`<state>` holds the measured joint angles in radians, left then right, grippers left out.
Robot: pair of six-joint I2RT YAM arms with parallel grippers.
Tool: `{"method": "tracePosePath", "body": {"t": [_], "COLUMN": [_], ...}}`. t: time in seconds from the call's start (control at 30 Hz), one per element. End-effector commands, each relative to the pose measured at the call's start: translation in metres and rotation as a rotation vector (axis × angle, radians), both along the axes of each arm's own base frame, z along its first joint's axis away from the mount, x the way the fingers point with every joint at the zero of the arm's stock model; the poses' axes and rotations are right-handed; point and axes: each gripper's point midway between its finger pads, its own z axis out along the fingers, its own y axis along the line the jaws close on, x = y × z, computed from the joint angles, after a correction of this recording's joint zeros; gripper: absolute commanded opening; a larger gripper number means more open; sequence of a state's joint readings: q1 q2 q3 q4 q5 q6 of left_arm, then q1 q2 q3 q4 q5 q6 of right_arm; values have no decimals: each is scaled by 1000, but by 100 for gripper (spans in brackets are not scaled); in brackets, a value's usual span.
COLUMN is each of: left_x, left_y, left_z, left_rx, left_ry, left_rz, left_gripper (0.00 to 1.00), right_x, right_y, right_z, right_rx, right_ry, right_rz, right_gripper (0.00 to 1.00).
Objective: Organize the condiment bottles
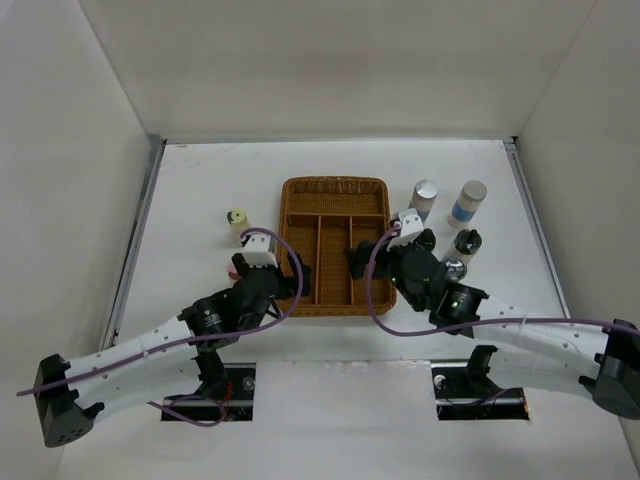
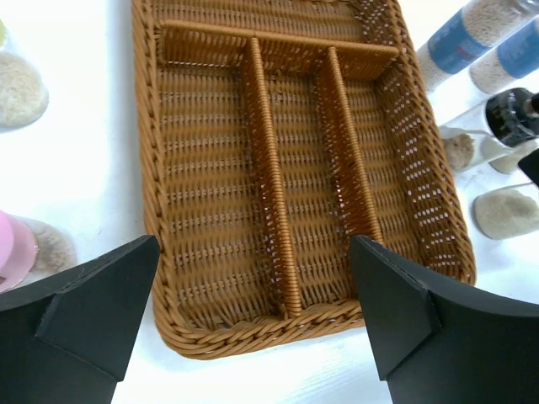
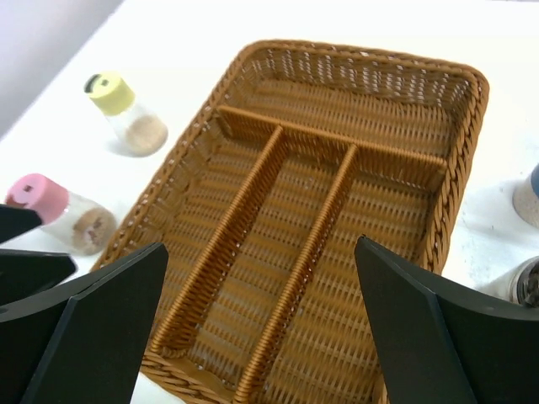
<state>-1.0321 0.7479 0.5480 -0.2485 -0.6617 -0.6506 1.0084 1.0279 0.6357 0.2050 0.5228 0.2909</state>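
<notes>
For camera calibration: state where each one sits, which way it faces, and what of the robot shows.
Top external: above and behind the bases, looking down on the table, wicker tray and condiment bottles; both arms show, left tool and right tool open.
Left wrist: on the left arm, facing the tray from its near end; its own fingers frame the view.
Right wrist: on the right arm, facing the tray obliquely; own fingers show.
Shared: both wrist views hold the tray and the pink-topped shaker.

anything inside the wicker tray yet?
Nothing visible: the wicker tray shows bare weave in all four compartments. Its near-right corner is covered by a finger of the left gripper, so that spot is unconfirmed.
</notes>
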Motion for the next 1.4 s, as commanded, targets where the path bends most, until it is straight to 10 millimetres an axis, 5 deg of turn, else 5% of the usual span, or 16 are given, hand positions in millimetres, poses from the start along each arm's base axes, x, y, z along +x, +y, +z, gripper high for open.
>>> {"method": "tracePosePath", "body": {"t": [0.0,0.1,0.17,0.27,0.4,0.6,0.8,0.93,1.07,1.17,1.37], "left_x": [1,-1,-3,-1,-2,-6,-9,-13,-15,-16,-19], "left_y": [-10,-15,-19,-20,-26,-31,-31,-38,-40,-39,-35], "left_z": [9,11,10,6,4,-1,-11,-13,-19,-19,-11], "left_rx": [-61,-83,-90,-86,-78,-138,-227,-223,-228,-230,-278], "left_ry": [-28,-44,-50,-54,-58,-99,-110,-116,-113,-121,-185], "left_rz": [-32,-57,-76,-72,-87,-111,-115,-151,-156,-159,-172], "left_gripper": [100,100,100,100,100,100,98,47,26,26,52], "right_x": [-3,-7,-5,12,42,84,116,138,154,168,194], "right_y": [4,3,-1,-16,-59,-137,-155,-161,-161,-160,-167], "right_z": [33,44,52,63,78,89,65,42,27,17,-2], "right_rx": [120,168,196,192,123,-9,-65,-84,-135,-162,-187], "right_ry": [-90,-118,-128,-120,-71,20,129,202,237,265,313], "right_rz": [32,51,40,-51,-283,-577,-586,-578,-577,-580,-609], "right_gripper": [100,94,61,26,15,29,79,89,95,97,99]}}
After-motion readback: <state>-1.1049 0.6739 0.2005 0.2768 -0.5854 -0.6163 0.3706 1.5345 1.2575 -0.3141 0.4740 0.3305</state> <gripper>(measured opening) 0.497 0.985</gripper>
